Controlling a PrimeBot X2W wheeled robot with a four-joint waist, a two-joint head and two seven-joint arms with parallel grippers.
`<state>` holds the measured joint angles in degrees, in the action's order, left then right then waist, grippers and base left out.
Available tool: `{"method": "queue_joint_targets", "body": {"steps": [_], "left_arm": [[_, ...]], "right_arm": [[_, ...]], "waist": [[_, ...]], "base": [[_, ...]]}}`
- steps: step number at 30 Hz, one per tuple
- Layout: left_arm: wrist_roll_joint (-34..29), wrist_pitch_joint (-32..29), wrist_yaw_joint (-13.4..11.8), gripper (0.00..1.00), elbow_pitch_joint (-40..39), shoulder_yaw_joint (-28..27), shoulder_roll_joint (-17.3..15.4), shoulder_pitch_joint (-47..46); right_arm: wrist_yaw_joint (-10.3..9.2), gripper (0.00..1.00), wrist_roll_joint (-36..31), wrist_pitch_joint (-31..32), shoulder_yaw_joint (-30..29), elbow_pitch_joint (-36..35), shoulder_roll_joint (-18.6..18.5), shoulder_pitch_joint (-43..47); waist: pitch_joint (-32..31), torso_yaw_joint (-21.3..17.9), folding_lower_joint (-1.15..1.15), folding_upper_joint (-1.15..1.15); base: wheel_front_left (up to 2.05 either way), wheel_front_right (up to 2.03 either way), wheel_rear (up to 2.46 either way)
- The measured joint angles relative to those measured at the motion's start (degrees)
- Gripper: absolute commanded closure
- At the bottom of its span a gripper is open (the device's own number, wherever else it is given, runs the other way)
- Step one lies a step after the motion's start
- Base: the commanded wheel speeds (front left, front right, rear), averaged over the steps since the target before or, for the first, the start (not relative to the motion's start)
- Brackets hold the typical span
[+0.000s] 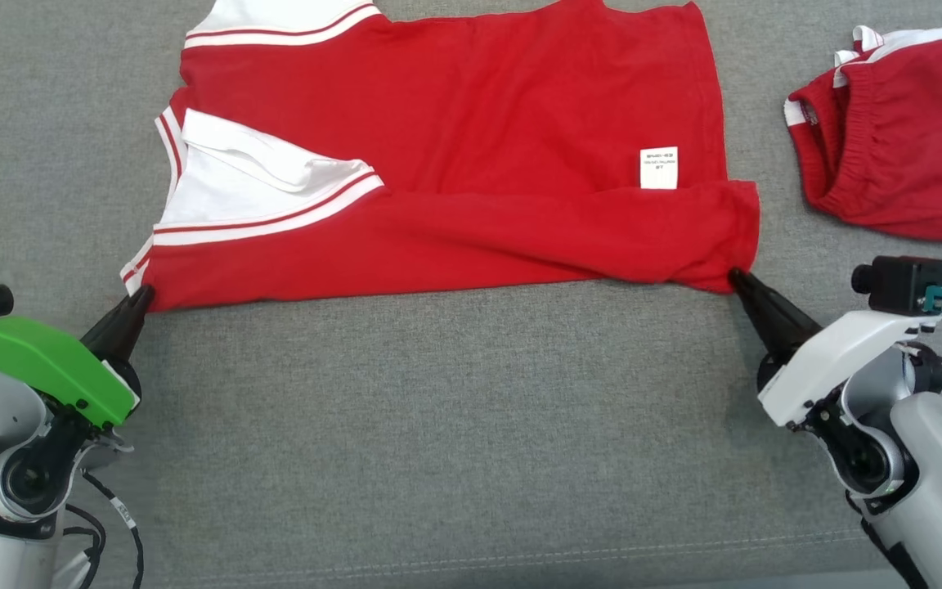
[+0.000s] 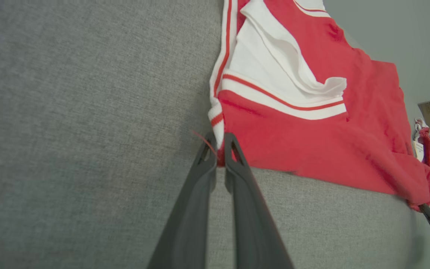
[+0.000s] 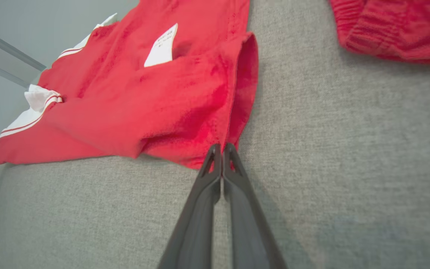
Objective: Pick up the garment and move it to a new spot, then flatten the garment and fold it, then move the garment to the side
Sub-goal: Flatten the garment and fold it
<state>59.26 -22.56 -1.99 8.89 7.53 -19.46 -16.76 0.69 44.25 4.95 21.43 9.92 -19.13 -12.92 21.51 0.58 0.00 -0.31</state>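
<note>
Matt cloth garment (image 1: 479, 123) lies on rough upholstery (image 1: 438, 409).

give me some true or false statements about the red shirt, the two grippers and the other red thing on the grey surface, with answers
1. The left gripper is shut on the red garment at its near corner by the white trim. True.
2. The right gripper hangs open above the cloth. False: it is shut on the garment's other near corner.
3. A white label shows on the garment. True.
4. The second red piece lies on top of the garment. False: it lies apart on the grey surface, toward the robot's right.
</note>
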Motion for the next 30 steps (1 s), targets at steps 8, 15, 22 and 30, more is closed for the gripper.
{"method": "queue_joint_targets", "body": {"steps": [8,15,22,30], "left_arm": [[0.64,-0.09,0.53,1.00,-0.66,-0.73,-0.94,0.45],[2.18,-0.09,1.00,1.00,-3.52,-1.32,-0.51,3.28],[3.77,0.03,1.47,1.00,-6.42,-1.32,0.78,7.05],[4.10,1.02,1.47,1.00,-8.24,-1.27,2.34,11.88]], "right_arm": [[2.01,1.00,4.04,4.71,-1.59,0.40,-3.38,-1.68],[2.32,1.00,6.79,6.43,-4.03,0.14,-5.19,-1.59],[2.83,1.00,9.35,8.32,-4.75,-1.34,-6.36,1.44],[2.86,1.00,11.36,10.12,-4.82,-3.93,-7.53,6.41]], "waist": [[-0.32,0.18,0.00,0.00],[-0.64,1.22,0.00,0.00],[-1.11,2.57,0.00,0.00],[-2.10,3.81,0.00,0.00]], "base": [[0.00,0.00,0.00],[0.00,0.00,0.00],[0.00,0.00,0.00],[0.00,0.00,0.00]]}}
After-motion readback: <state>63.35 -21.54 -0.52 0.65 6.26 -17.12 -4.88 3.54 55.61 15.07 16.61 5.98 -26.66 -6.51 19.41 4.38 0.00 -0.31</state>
